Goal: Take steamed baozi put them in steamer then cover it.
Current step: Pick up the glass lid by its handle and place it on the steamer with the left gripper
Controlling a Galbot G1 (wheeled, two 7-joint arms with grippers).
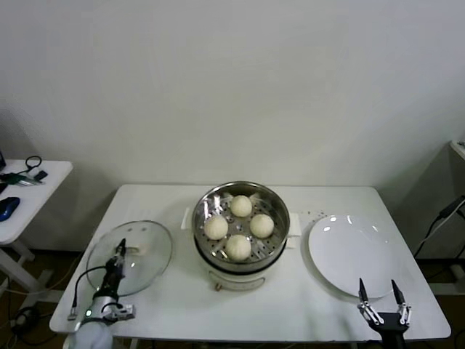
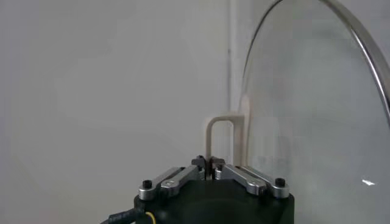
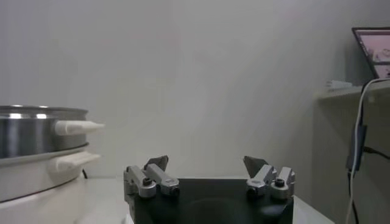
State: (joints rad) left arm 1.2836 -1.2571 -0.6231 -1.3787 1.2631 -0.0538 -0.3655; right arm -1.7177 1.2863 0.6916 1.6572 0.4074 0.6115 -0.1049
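A white table (image 1: 305,305) fills the lower half of the head view, with the steamer (image 1: 241,227) at centre on its white pot base so both arms can reach it; the cover (image 1: 131,254), clear glass with a metal rim, sits at lower left, and in the left wrist view it only looks tipped up on edge, its cream handle presented to the arm; an empty white plate (image 1: 350,253) lies at lower right, apparently the dish the buns came from; four steamed baozi (image 1: 240,206) rest apart from one another on the perforated floor of the basket, so the loading looks done and only the covering remains; the left gripper (image 2: 210,161), at the lower left, has its fingers pinched together on the thin loop of the cover's handle, a hold suited to lifting it across; the right gripper (image 1: 383,299) waits at the lower right edge, jaws spread wide and holding nothing.
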